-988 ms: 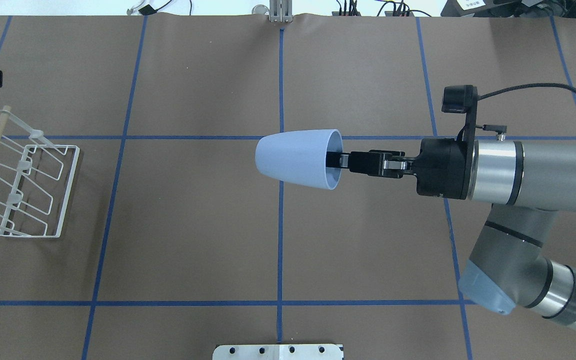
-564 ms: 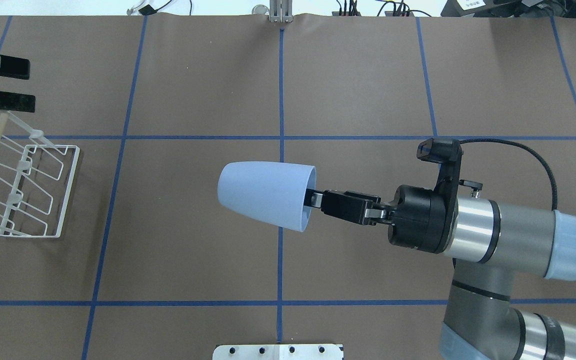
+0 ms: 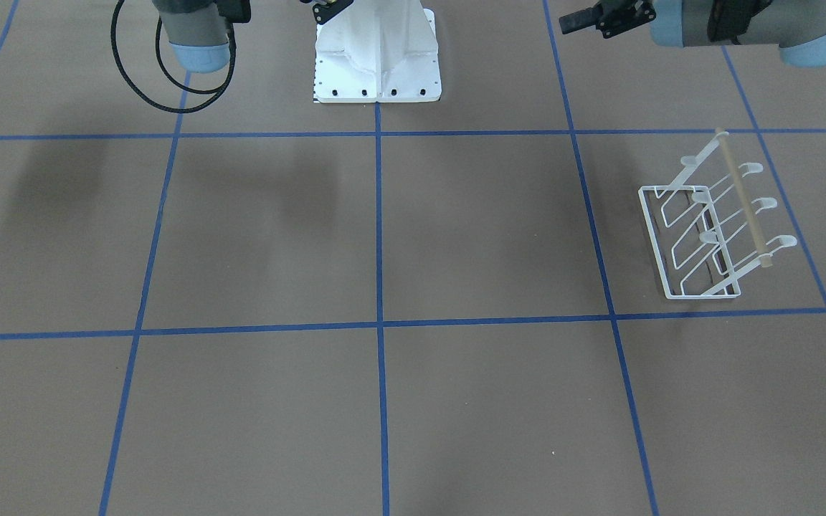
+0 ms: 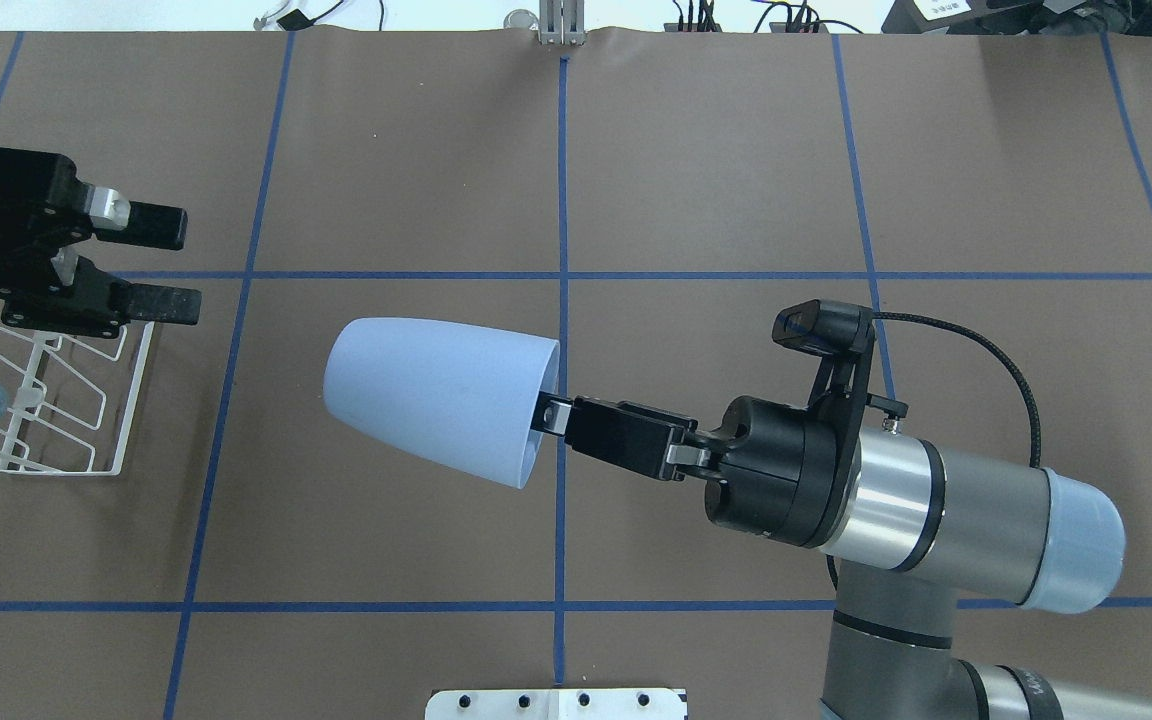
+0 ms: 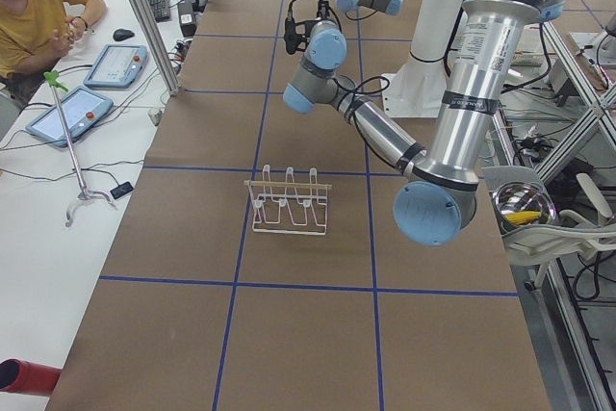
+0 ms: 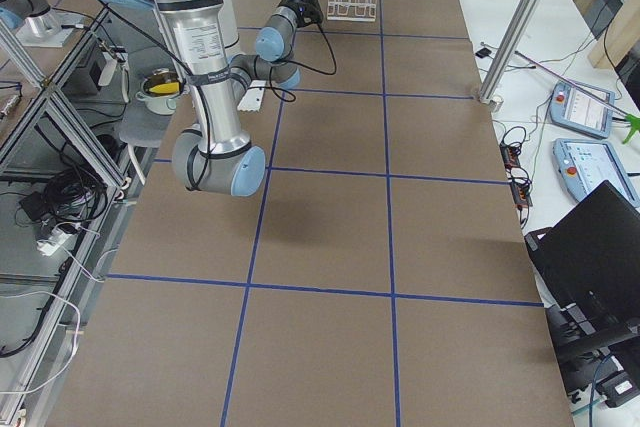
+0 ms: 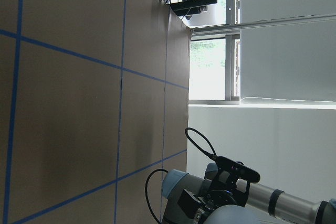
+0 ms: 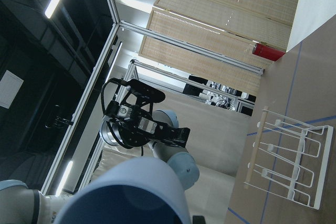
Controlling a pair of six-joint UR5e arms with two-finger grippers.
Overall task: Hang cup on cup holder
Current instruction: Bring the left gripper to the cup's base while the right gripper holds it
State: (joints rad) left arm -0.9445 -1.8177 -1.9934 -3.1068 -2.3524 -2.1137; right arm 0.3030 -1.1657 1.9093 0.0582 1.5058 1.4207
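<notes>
Pale blue cup (image 4: 436, 400); white cup holder (image 3: 705, 235); blue-gridded brown table (image 4: 386, 150).

Pale blue-grey handleless cup (image 4: 436, 400) aloft on its side, wall pinched at the wide rim by the right gripper (image 4: 548, 412), narrow base pointing toward the cup holder (image 3: 707, 235), well apart from it; cup holder white wire, slanted round-tipped prongs, wooden rod on top, upright on its rectangular base.
</notes>
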